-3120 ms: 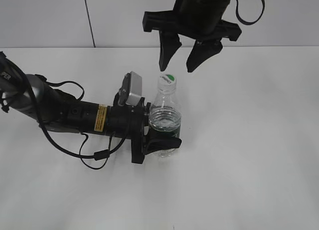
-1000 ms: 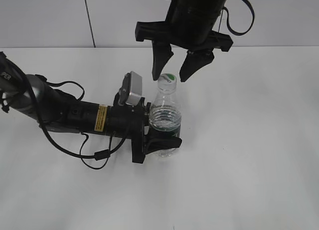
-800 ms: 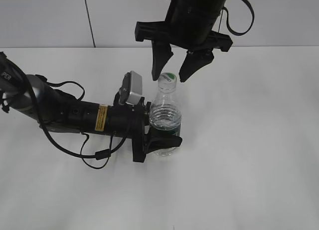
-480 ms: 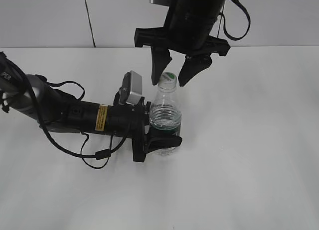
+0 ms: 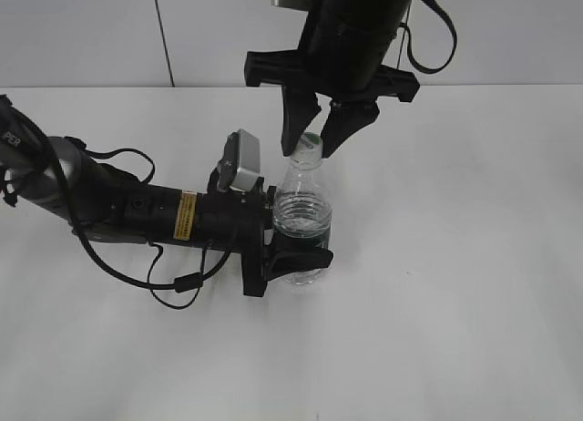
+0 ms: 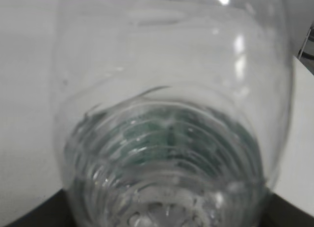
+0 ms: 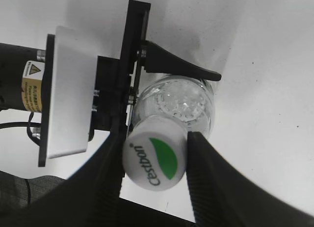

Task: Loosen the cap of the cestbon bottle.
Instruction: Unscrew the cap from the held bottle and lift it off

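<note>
The cestbon bottle (image 5: 301, 216) stands upright on the white table, clear with a dark green label band low down. My left gripper (image 5: 296, 257) reaches in from the left and is shut on the bottle's lower body. The bottle (image 6: 171, 114) fills the left wrist view. Its white cap (image 5: 310, 146) with a green patch sits between the fingers of my right gripper (image 5: 311, 144), which comes down from above. In the right wrist view both black fingers press the sides of the cap (image 7: 156, 159), so my right gripper (image 7: 154, 160) is shut on it. Below the cap I see the bottle's shoulder (image 7: 184, 101).
The left arm (image 5: 118, 207) lies low across the table's left half, with a loose black cable (image 5: 173, 280) in front of it. Its grey wrist camera (image 5: 241, 166) stands just left of the bottle's neck. A grey wall (image 5: 91, 29) bounds the table's far edge.
My right gripper has come down over the bottle's top and its fingers have closed in from either side onto the cap. The left gripper and bottle have stayed put.
</note>
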